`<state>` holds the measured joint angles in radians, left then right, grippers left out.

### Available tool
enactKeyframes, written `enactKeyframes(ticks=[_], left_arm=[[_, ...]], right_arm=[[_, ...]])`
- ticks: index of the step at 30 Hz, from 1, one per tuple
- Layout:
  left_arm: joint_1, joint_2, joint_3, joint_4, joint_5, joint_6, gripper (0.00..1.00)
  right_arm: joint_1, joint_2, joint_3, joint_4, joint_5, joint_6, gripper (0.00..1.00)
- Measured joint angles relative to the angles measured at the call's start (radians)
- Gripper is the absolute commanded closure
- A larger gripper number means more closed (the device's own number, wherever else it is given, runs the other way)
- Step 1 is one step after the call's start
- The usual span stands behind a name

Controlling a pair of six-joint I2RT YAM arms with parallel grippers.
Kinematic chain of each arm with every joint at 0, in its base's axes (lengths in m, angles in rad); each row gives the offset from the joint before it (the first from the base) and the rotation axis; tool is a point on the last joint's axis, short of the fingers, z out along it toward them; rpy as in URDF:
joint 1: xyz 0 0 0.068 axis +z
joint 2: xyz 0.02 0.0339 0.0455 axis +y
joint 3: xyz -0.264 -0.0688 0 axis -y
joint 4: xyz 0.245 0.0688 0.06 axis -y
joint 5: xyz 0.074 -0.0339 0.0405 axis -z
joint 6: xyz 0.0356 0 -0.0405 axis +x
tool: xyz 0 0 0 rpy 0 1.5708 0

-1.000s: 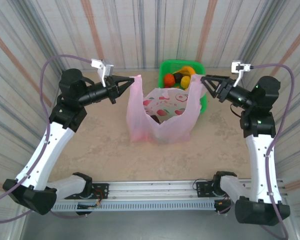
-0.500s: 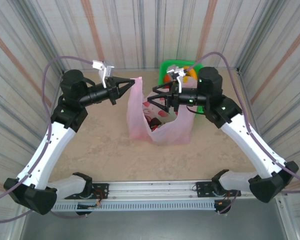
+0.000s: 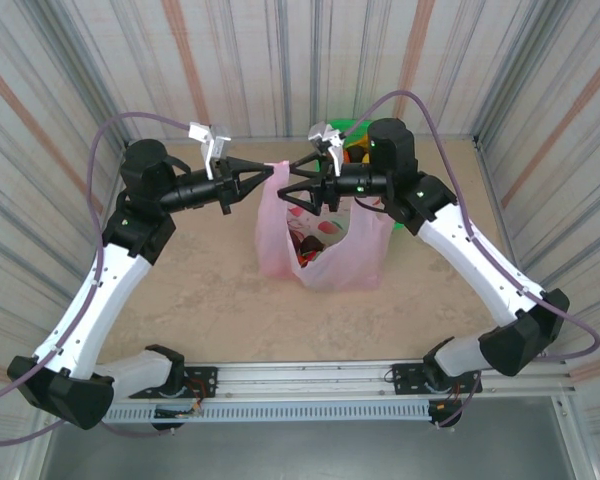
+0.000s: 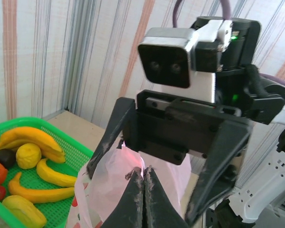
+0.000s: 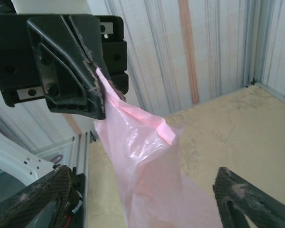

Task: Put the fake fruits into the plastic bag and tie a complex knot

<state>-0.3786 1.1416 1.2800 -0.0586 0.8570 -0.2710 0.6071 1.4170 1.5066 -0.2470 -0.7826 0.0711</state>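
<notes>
While the left gripper (image 3: 271,172) stays clamped on the left handle (image 5: 133,118) of the pink bag (image 3: 332,262), fingers pressed together on the film, I note that the right arm has changed station. A second ago it stood out by the green basket (image 4: 72,151), at the bag's right handle. Now the right gripper (image 3: 282,186) has swung across and faces the left one, fingers spread wide on either side of the raised handle, gripping nothing. The bag's right side, held high before, has sagged. The bag sits on the table (image 3: 200,290) in front of the basket, with fruit (image 3: 305,245) inside. Bananas (image 4: 31,137) lie in the basket.
</notes>
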Motion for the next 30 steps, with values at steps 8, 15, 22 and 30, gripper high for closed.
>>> enactKeyframes(ticks=[8, 15, 22, 30], left_arm=[[0.000, 0.015, 0.000, 0.029, 0.050, -0.024, 1.00], [0.009, 0.019, -0.002, 0.066, 0.048, -0.043, 0.61], [0.162, -0.049, -0.126, 0.194, 0.040, -0.134, 0.26], [0.179, -0.115, -0.383, 0.438, 0.067, -0.182, 0.05]], right_arm=[[0.005, 0.031, 0.000, 0.073, -0.068, 0.025, 0.63], [0.008, 0.034, -0.001, 0.091, -0.093, 0.053, 1.00], [-0.002, 0.020, -0.009, 0.082, -0.085, 0.059, 1.00], [-0.014, 0.007, -0.011, 0.078, -0.071, 0.111, 1.00]])
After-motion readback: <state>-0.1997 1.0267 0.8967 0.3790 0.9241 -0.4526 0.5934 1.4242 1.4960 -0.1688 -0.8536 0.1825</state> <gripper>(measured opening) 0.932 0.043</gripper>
